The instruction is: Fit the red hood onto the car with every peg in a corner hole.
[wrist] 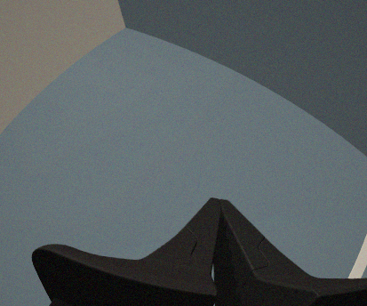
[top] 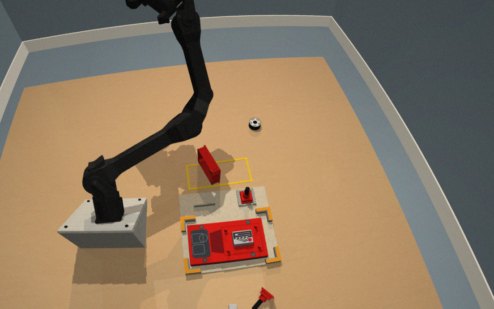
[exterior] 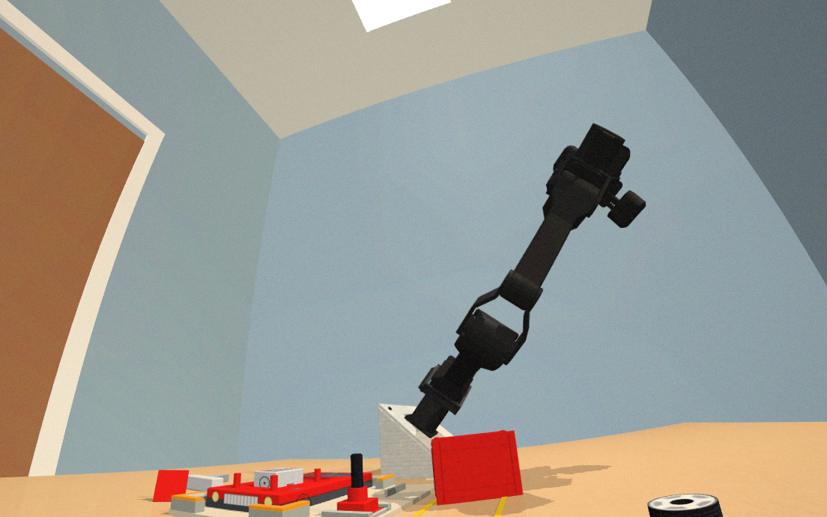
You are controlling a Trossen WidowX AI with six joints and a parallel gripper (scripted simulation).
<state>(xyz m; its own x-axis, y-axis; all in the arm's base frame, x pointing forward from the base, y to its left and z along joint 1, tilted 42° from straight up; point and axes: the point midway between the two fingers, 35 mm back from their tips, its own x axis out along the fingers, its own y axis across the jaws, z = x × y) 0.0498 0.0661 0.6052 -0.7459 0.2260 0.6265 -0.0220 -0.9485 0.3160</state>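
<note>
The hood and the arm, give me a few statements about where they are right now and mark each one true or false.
1. The hood is already fitted on the chassis. False: it stands on edge on the table inside the yellow outline, apart from the car.
2. The gripper is shut and holds nothing. True.
3. The arm is raised high, well above the table. True.
4. The engine block is missing from the deck. False: it sits on the chassis.
5. A black wheel lies on the table away from the jig. True.
6. The wrist view shows the hood between the fingers. False: it shows only walls beyond the closed fingers.
</note>
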